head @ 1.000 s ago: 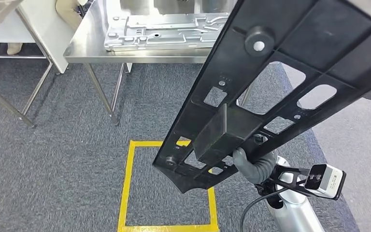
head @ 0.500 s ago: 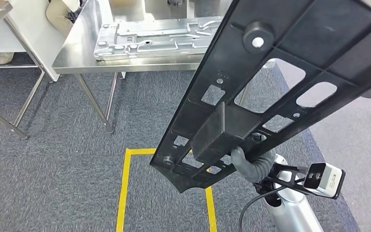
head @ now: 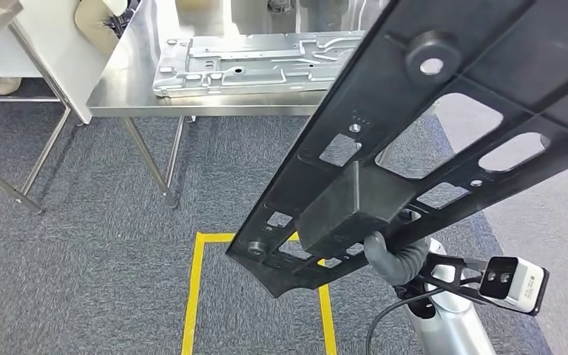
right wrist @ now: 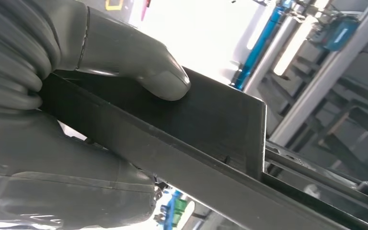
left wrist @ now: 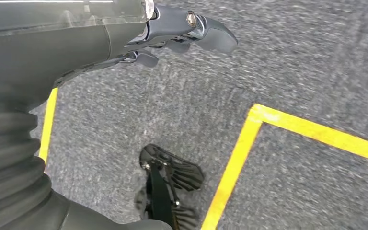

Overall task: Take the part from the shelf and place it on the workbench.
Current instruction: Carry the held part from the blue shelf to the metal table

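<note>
The black part (head: 429,140) was held aloft by the right hand (head: 392,255), gripped at its long side edge, thumb pressed on the flat block. Its long axis was seen to run from lower left to upper right, not toward the steel desk (head: 122,92), which lay ahead and was already occupied by a silver panel (head: 259,63). The left hand (left wrist: 187,28) was hanging over carpet with nothing held, its fingers loosely apart. Placement was judged not yet begun.
</note>
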`<state>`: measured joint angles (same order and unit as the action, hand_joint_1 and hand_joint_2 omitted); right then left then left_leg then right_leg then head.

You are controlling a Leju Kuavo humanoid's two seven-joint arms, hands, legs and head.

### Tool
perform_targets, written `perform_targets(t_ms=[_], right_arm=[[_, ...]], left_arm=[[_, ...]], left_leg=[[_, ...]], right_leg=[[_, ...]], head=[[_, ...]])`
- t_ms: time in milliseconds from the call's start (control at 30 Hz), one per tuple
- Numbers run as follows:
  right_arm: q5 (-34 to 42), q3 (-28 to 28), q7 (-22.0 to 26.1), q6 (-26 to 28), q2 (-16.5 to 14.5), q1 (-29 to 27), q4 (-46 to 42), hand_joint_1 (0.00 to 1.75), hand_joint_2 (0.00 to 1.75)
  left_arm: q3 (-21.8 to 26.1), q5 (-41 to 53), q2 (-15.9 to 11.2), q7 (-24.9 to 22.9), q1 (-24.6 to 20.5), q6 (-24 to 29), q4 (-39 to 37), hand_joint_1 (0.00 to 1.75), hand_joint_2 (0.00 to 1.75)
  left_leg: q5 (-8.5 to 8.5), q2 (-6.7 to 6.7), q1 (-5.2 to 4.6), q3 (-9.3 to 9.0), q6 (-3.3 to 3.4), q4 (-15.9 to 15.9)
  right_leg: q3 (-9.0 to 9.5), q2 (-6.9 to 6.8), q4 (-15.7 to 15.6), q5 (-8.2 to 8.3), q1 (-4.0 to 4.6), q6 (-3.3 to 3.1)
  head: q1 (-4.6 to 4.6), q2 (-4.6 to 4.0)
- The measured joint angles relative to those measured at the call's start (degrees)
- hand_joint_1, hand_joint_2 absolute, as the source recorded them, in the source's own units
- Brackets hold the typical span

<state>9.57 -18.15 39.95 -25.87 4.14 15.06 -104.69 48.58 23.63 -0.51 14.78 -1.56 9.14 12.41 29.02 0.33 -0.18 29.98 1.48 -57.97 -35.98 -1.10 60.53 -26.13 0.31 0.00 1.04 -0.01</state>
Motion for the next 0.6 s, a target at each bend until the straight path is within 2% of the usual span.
perform_targets(t_ms=[67, 167, 200, 233, 300, 333, 367, 400, 433, 467, 500, 533, 600], right_arm=[[0.02, 0.19, 0.0, -0.07, -0.29, 0.1, -0.14, 1.75, 1.75], [-0.18, 0.33, 0.0, 0.07, -0.7, 0.15, -0.24, 1.75, 1.75], [-0.27, 0.32, 0.0, 0.15, -0.83, 0.21, -0.24, 1.75, 1.75], [-0.33, 0.32, 0.0, 0.26, -0.94, 0.25, -0.22, 1.75, 1.75], [-0.44, 0.3, -0.01, 0.6, -1.0, 0.21, 0.02, 1.75, 1.75], [-0.49, 0.3, -0.01, 0.78, -1.01, 0.12, 0.2, 1.75, 1.75], [-0.52, 0.3, -0.01, 0.96, -1.01, 0.04, 0.41, 1.75, 1.75], [-0.54, 0.3, -0.01, 1.09, -1.01, -0.02, 0.62, 1.75, 1.75], [-0.55, 0.3, 0.0, 1.16, -1.01, -0.05, 0.79, 1.75, 1.75], [-0.55, 0.3, 0.0, 1.21, -1.01, -0.04, 0.94, 1.75, 1.75], [-0.55, 0.3, 0.0, 1.22, -1.02, -0.02, 1.06, 1.75, 1.75], [-0.56, 0.28, -0.01, 1.22, -1.03, 0.0, 1.17, 1.75, 1.75], [-0.6, 0.25, -0.02, 1.22, -1.08, -0.02, 1.36, 1.75, 1.75]], left_arm=[[0.03, 0.16, 0.06, -0.01, 0.01, -0.02, 0.0, 0.0, 1.75], [0.06, 0.23, -0.01, -0.01, -0.01, -0.06, 0.01, 0.0, 1.75], [0.07, 0.22, -0.03, -0.01, -0.1, -0.08, 0.01, 0.0, 1.75], [0.08, 0.21, -0.09, -0.01, -0.18, -0.09, 0.01, 0.0, 1.75], [0.1, 0.2, -0.2, -0.02, -0.21, -0.09, 0.01, 0.0, 1.75], [0.13, 0.21, -0.24, -0.02, -0.13, -0.09, 0.01, 0.0, 1.75], [0.16, 0.22, -0.25, -0.03, -0.03, -0.09, 0.01, 0.0, 1.75], [0.2, 0.23, -0.25, -0.03, 0.04, -0.09, 0.01, 0.0, 1.75], [0.24, 0.24, -0.26, -0.03, 0.07, -0.09, 0.01, 0.0, 1.75], [0.28, 0.24, -0.26, -0.04, 0.06, -0.09, 0.01, 0.0, 1.75], [0.32, 0.24, -0.27, -0.05, 0.01, -0.09, 0.01, 0.0, 1.75], [0.35, 0.24, -0.3, -0.07, -0.01, -0.09, 0.01, 0.0, 1.75], [0.39, 0.24, -0.36, -0.1, 0.06, -0.08, 0.01, 0.0, 1.75]], left_leg=[[0.29, 0.45, -0.05, -0.48, -0.68, -0.11], [0.76, 0.57, -0.04, -0.87, -1.72, -2.04], [1.8, 0.42, 0.05, -0.08, -1.99, -3.87], [3.25, 0.26, 0.21, 1.5, -2.21, -6.66], [6.0, 0.15, 0.47, 5.93, -2.68, -13.23], [6.41, 0.15, 0.6, 7.61, -2.89, -15.11], [5.64, 0.16, 0.72, 8.39, -3.04, -15.09], [3.56, 0.16, 0.83, 8.05, -3.12, -12.84], [0.76, 0.16, 0.91, 6.86, -3.08, -8.97], [-1.19, 0.15, 0.88, 5.63, -2.91, -5.34], [-1.93, 0.18, 0.75, 4.68, -2.59, -2.54], [-2.17, 0.2, 0.58, 4.14, -2.15, -1.08], [-1.78, 0.21, 0.39, 3.87, -1.16, -0.65]], right_leg=[[0.7, -0.34, -1.91, -0.47, 0.37, -0.62], [2.35, 0.34, -2.94, 0.58, -0.15, -1.24], [2.9, 0.41, -3.08, 0.54, -0.32, -1.38], [3.22, 0.47, -3.17, 0.42, -0.37, -1.49], [3.47, 0.74, -3.15, -0.05, -0.37, -1.63], [3.64, 0.92, -3.14, -0.29, -0.38, -1.59], [3.92, 1.09, -3.13, -0.57, -0.41, -1.51], [4.36, 1.22, -3.12, -0.9, -0.45, -1.39], [4.88, 1.29, -3.11, -1.27, -0.49, -1.23], [5.39, 1.33, -3.12, -1.62, -0.51, -1.01], [5.73, 1.36, -3.14, -1.91, -0.51, -0.73], [5.91, 1.38, -3.18, -2.19, -0.5, -0.38], [6.07, 1.42, -2.77, -2.34, -0.45, 0.4]], head=[[0.06, 0.01], [0.14, -0.01], [0.24, -0.01], [0.33, 0.0], [0.48, 0.0], [0.49, -0.01], [0.51, -0.01], [0.53, 0.0], [0.52, 0.0], [0.5, 0.0], [0.51, 0.0], [0.48, 0.0], [0.46, 0.01]])
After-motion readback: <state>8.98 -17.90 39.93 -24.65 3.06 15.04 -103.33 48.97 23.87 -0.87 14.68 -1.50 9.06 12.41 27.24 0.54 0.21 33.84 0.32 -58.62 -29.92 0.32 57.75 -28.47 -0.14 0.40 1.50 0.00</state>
